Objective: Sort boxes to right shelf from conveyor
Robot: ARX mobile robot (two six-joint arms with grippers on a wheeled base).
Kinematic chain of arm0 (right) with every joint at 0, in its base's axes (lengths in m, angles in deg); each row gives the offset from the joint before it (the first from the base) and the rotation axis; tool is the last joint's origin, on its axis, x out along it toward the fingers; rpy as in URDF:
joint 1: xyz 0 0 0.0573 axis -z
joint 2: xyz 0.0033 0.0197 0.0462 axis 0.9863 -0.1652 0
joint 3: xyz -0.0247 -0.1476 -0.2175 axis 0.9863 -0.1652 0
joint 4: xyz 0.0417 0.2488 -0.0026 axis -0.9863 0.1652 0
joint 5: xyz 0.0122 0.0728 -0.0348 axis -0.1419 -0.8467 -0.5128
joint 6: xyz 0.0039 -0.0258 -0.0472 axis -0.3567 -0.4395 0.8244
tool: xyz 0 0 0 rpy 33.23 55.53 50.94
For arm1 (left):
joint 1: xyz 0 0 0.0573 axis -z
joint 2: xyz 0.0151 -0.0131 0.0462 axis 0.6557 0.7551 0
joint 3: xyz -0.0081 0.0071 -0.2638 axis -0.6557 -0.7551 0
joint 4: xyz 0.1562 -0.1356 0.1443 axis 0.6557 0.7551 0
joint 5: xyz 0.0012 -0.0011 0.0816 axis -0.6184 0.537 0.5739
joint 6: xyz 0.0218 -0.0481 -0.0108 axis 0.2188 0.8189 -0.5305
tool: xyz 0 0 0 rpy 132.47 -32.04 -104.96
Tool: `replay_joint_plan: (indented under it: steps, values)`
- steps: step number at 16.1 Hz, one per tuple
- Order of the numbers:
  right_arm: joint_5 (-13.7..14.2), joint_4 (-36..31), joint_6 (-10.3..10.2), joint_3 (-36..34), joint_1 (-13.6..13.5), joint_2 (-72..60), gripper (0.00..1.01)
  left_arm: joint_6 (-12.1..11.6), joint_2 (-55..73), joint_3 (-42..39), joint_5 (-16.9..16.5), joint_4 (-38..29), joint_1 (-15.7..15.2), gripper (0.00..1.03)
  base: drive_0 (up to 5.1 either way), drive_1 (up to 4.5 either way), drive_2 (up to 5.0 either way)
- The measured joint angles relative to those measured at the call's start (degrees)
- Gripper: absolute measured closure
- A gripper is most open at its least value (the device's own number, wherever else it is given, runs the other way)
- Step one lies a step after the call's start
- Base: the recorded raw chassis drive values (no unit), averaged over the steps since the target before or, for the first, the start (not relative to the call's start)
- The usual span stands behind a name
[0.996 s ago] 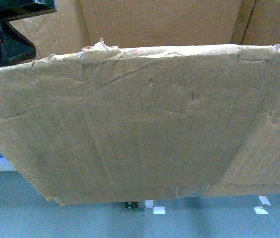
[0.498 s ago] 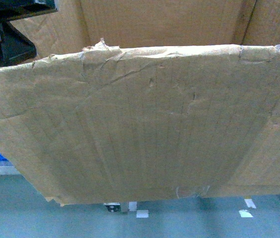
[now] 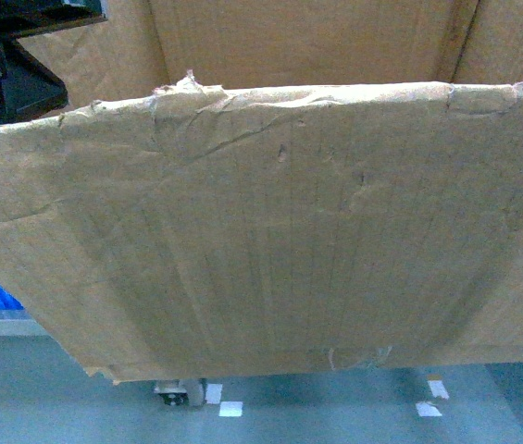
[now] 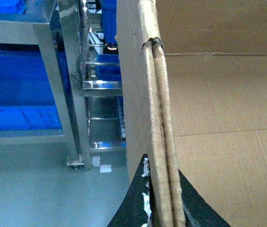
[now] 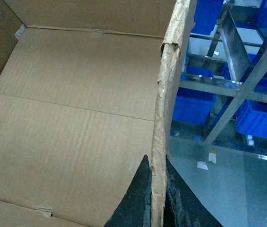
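Carton [image 3: 270,231] aloft: left claw [image 4: 158,208] pinches its left wall, right claw [image 5: 158,203] clamps its right wall.

White floor markers [image 3: 231,408] below large brown corrugated cardboard carton [image 3: 270,231]: shifted leftward and down; castor wheel [image 3: 176,392] now exposed.

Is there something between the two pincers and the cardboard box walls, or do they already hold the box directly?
Nothing visible stands between them. The left pincer is clamped over one ragged wall of the box, a dark finger on each side. The right pincer grips the opposite wall likewise. Blue crates on metal racks stand beyond.
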Motion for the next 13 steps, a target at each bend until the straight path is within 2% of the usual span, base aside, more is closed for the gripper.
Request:
replay_joint_plan:
  steps: [7,13]
  values:
    - [0.0,-0.1,0.0,0.0,0.0,0.0,0.99,0.0,0.0,0.0,0.0,0.0,0.0,1.00,3.6,0.88,-4.7]
    - [0.0,0.0,0.0,0.0,0.0,0.1,0.99,0.0,0.0,0.0,0.0,0.0,0.2,1.00,0.2,4.13,-3.8]
